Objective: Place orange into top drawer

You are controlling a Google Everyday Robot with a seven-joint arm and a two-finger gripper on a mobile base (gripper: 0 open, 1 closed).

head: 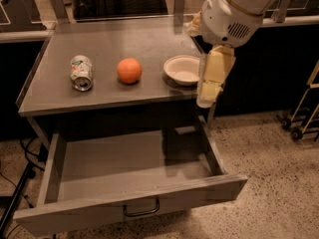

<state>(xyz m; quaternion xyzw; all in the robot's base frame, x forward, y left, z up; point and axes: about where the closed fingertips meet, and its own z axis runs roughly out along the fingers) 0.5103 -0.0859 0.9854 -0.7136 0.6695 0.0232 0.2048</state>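
On the grey tabletop [124, 39] the orange [129, 70] sits between a can [81, 72] and a bowl [182, 69], with the bowl between it and the gripper [206, 97], which hangs at the table's edge, open or closed I cannot tell.

The big white arm [234, 9] comes in from the top right. Its cream gripper [206, 99] hangs pointing down.

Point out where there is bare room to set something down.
The open grey metal top drawer is bare wall to wall. The grey tabletop is free behind the front row: soda can, round orange, cream bowl. The pale gripper hangs right of the bowl, crowding it.
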